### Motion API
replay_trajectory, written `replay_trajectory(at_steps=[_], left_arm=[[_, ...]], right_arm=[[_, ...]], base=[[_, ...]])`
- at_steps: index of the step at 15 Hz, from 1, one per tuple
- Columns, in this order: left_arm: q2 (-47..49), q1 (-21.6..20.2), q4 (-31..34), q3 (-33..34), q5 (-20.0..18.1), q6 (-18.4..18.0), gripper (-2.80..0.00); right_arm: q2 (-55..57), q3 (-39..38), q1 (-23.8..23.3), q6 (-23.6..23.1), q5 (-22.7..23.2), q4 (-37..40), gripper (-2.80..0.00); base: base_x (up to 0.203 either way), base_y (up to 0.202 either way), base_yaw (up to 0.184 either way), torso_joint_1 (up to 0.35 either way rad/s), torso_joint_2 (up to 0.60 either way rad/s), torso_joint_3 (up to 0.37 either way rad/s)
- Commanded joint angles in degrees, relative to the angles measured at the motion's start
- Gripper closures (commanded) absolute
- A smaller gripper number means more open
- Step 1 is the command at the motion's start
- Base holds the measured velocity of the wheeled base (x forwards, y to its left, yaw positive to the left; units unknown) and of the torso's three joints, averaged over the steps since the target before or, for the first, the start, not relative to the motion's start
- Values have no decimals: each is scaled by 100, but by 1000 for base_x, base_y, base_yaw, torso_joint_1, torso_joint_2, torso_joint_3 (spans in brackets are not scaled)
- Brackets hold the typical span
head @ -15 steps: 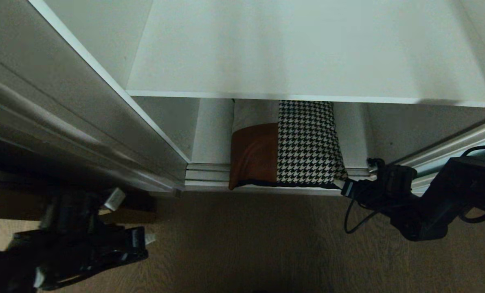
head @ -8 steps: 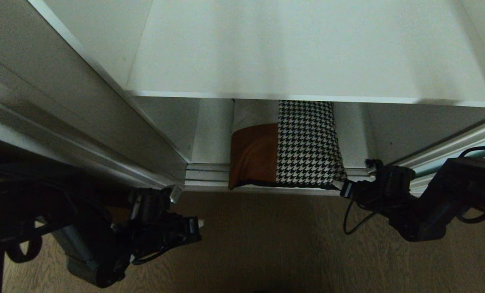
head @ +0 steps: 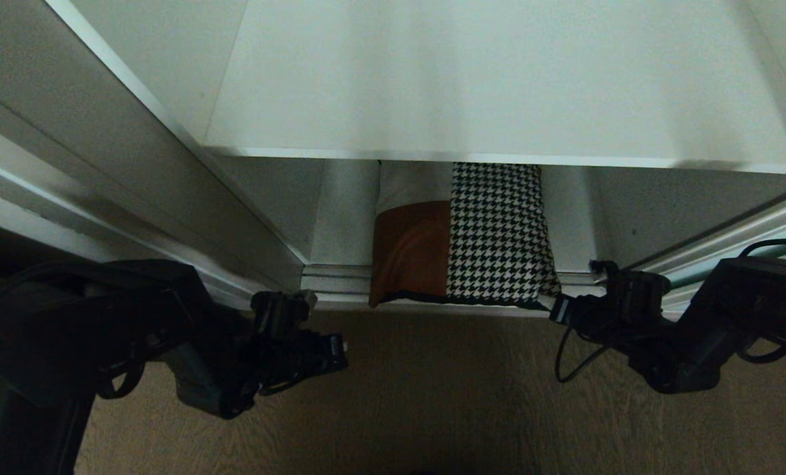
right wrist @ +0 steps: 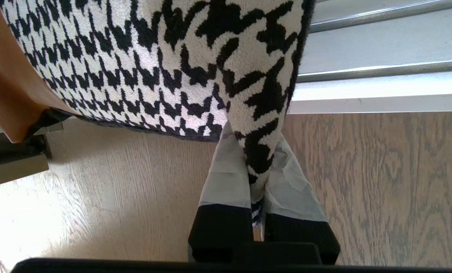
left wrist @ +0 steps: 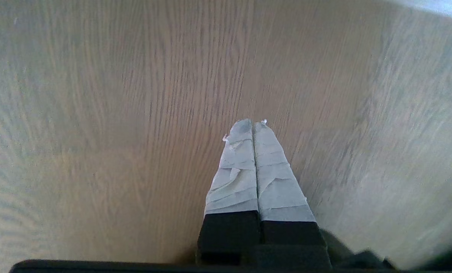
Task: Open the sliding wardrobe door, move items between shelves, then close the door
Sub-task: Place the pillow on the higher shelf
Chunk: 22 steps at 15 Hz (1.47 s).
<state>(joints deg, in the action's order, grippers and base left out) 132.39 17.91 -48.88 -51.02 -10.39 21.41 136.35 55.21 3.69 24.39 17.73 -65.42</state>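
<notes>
The houndstooth cushion (head: 462, 237) sits at centre frame on the lower shelf (head: 346, 218), long axis running back under the upper shelf (head: 498, 79), front edge overhanging the floor (head: 432, 396). The right end effector (head: 554, 305) is pinched onto its lower-right corner. The left end effector (head: 340, 344), closed and empty, hovers lower left of the cushion's leather corner, a short way apart. In my judgement, that free corner, up and right of it, is its target.

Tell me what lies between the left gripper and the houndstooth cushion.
Only bare wooden floor separates the shut left gripper from the houndstooth, tan and white cushion, as the head view shows.
</notes>
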Motion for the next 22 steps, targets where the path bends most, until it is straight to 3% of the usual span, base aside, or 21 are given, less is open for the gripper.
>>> replay_trajectory(at_steps=[1,5,8,10,15,19,22], left_arm=[[54,24,400,-527,-15,51,-280],[123,98,378,-865,-252,396,-280],[424,125,-158,-1091,-391,423,-280],[636,139,-188,-1442,-401,420,-280],[1231,217,-187,-2416,-387,65,-280],[1340,240,-54,-3145,-387,-13,-280],[1527,305,-165,-3279,-332,-349,-280]], right_arm=[[14,-19,0,13,12,-68,0],[23,-28,0,17,20,-76,0],[14,-28,0,13,20,-76,0],[14,-37,0,13,20,-76,0],[-21,-72,8,22,47,-76,0],[-74,-151,8,22,99,-76,0],[-74,-160,7,22,126,-76,0]], base=[[0,0,0,0,0,0],[0,0,0,0,0,0],[0,0,0,0,0,0],[0,0,0,0,0,0],[0,0,0,0,0,0],[0,0,0,0,0,0],[0,0,0,0,0,0]])
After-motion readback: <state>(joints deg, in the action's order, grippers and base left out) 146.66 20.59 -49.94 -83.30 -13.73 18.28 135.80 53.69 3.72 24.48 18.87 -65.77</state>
